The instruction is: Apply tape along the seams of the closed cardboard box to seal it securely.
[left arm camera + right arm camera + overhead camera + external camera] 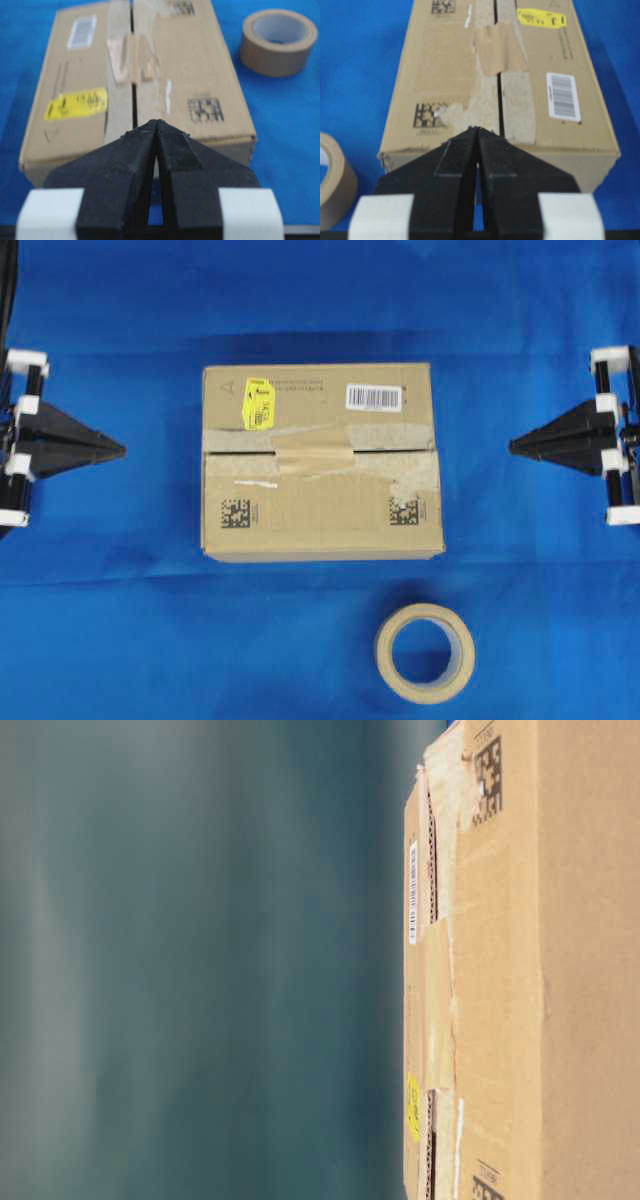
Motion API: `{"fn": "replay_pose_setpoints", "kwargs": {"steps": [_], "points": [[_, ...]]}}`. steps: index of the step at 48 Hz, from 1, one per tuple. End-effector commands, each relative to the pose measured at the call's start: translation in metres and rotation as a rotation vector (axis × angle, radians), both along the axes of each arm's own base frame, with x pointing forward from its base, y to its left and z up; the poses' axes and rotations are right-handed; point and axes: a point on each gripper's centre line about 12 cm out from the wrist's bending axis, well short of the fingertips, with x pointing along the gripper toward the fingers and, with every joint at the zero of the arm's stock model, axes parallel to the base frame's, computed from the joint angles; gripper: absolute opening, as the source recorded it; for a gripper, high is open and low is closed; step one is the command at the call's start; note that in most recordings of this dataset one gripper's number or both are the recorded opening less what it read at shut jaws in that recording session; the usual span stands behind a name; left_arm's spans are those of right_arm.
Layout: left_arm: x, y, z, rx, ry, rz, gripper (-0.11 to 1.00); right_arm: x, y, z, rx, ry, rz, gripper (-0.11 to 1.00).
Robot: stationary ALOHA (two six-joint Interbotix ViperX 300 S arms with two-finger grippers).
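Both hands are closed on nothing: the left hand [118, 451] and the right hand [515, 446] sit well apart from the cardboard box [320, 460], one at each side of the tabletop [100, 640], their tips pointing in at its ends. The box rests in the middle of the blue cloth with its flaps shut, and the seams [390, 450] run side to side across its top as a dark line edged with pale torn remnants. A short piece of tape [312, 452] already lies across the middle of that line, just below the yellow sticker [258, 403]; the stretches toward either end look bare. My worry is that this one patch may not hold: in both wrist views it looks wrinkled and seems to sit partly on old worn tape rather than clean cardboard, so it could peel. The tape roll [425, 653] stands near the front edge, apart from the box and from both hands, and a closed hand coming in low could knock it away. Pressing on the patch from one side alone might also slide the unrestrained box across the cloth.
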Motion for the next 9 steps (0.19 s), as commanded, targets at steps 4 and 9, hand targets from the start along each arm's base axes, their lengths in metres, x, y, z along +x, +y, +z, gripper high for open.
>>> {"fn": "replay_pose_setpoints", "kwargs": {"steps": [4, 9], "points": [[-0.006, 0.0, -0.005, -0.038, 0.029, 0.009, 0.0, -0.001, 0.0, -0.003, 0.0, 0.005, 0.001, 0.01], [-0.008, 0.0, -0.014, -0.055, 0.065, 0.014, 0.0, -0.002, 0.0, -0.01, 0.001, 0.023, 0.0, 0.01]]}}
